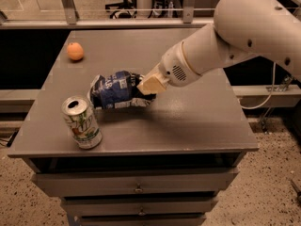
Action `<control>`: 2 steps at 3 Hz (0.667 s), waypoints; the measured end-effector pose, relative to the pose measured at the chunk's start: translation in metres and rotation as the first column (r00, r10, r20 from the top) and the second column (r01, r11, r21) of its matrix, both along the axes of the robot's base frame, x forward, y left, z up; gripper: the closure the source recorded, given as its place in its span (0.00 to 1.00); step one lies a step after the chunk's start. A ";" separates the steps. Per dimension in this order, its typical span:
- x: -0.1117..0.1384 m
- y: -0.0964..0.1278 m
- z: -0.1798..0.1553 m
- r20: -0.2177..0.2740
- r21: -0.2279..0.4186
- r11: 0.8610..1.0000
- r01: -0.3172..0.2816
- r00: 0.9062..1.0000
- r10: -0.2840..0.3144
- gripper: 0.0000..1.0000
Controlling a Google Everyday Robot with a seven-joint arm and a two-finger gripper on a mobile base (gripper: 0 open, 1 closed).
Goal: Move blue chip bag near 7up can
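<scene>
The blue chip bag (114,89), crinkled dark-blue foil with white lettering, is at the middle left of the grey table, just right of and behind the 7up can. My gripper (139,87) reaches in from the right on a white arm and is shut on the bag's right end. The 7up can (82,122), white and green with a silver top, stands upright near the table's front left corner. The bag's left end is right up by the can's top; whether the bag rests on the table cannot be told.
A small round orange fruit (75,51) lies at the table's back left. The table (188,121) tops a drawer cabinet with handles at the front. A glass railing and chair bases stand behind; cables hang at the right.
</scene>
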State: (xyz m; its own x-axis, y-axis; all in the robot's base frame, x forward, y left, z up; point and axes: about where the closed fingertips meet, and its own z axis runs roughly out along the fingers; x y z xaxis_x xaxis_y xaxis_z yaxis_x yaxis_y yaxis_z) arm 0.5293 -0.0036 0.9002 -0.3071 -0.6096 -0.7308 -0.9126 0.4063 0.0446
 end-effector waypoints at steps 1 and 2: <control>-0.002 0.007 -0.003 -0.014 -0.001 1.000 -0.014 1.000 0.014 0.85; -0.001 0.010 -0.007 -0.026 -0.009 1.000 -0.011 1.000 0.011 0.61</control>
